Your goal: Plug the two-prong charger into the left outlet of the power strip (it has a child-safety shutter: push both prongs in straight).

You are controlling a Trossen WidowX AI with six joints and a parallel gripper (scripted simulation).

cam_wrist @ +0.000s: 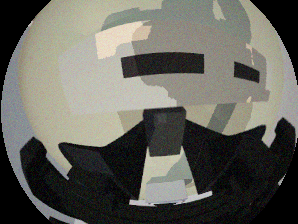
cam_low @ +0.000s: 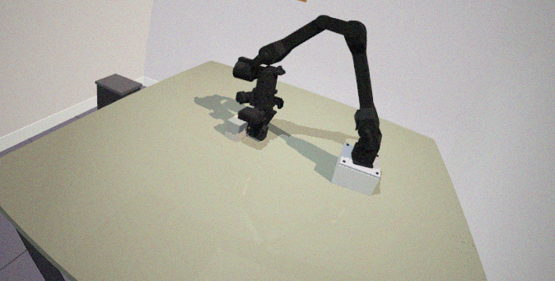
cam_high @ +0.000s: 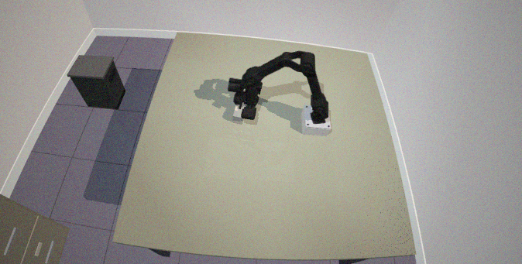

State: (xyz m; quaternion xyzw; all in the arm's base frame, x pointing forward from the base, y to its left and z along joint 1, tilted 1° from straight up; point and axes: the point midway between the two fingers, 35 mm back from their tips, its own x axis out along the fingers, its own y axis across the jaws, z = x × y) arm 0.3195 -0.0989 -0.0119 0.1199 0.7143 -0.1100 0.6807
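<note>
The power strip [cam_high: 237, 114] [cam_low: 235, 123] [cam_wrist: 95, 92] is a pale grey box on the table. In the wrist view its face shows two dark outlets, the left outlet [cam_wrist: 165, 64] wide and the right outlet [cam_wrist: 246, 72] partly foreshortened. My gripper [cam_wrist: 162, 121] [cam_low: 254, 127] is shut on the charger [cam_wrist: 165, 131], a dark grey block. The charger's front end meets the strip's lower edge in the wrist view, below the left outlet. Its prongs are hidden there, so I cannot tell whether they touch the strip or have entered it. The fingers largely hide the charger in the top and exterior views.
The table [cam_high: 267, 186] [cam_low: 198, 215] carries the arm's white base [cam_high: 317, 130] [cam_low: 356, 180], right of the strip. A dark cabinet [cam_high: 98, 86] [cam_low: 117, 87] stands on the floor beyond the table's left edge. Shadows of the arm cross the strip and table.
</note>
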